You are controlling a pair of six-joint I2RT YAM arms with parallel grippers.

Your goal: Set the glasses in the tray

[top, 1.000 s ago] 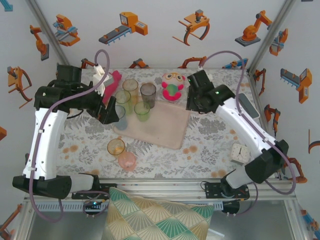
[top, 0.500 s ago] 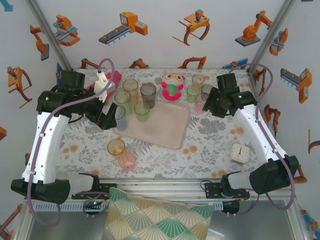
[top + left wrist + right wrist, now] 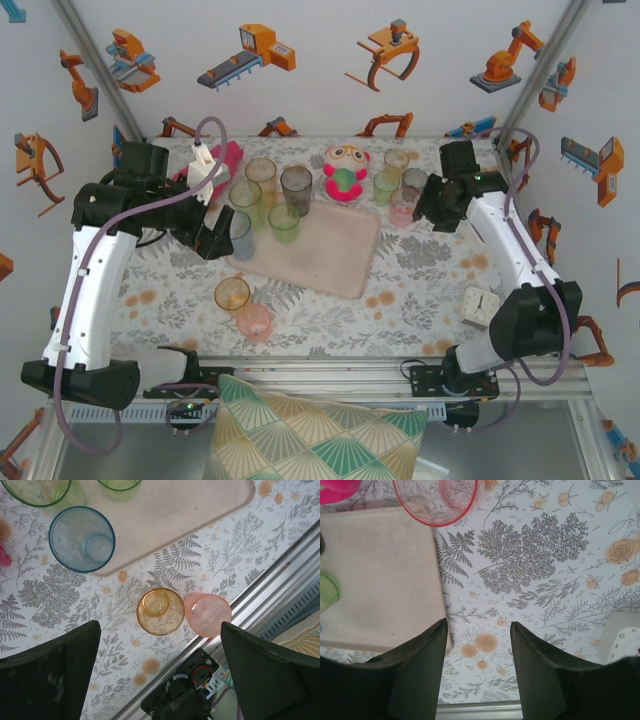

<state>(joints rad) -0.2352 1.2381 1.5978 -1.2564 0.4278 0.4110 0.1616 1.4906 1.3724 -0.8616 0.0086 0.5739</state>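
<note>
Table (image 3: 420, 275) w/ floral cloth, viewed from above. A beige tray (image 3: 335, 250) is laid at centre; a green glass (image 3: 284, 222) is stood on it, a blue glass (image 3: 240, 232) at its left corner. L gripper (image 3: 212, 238) is held beside the blue glass, jaws wide apart, nothing gripped. R gripper (image 3: 477, 625) is hung near a pink glass (image 3: 435, 500) just off the tray's right edge, jaws partly apart, empty.

Risk: neighbouring glasses (image 3: 400, 180) are packed close and could be toppled by a finger. An amber glass (image 3: 160, 611) & second pink glass (image 3: 207, 615) are sat near the front edge and could be nudged off.

Writing: numerals are part-legible on a small clock (image 3: 624, 636), approx 9–11. No brand is seen.
</note>
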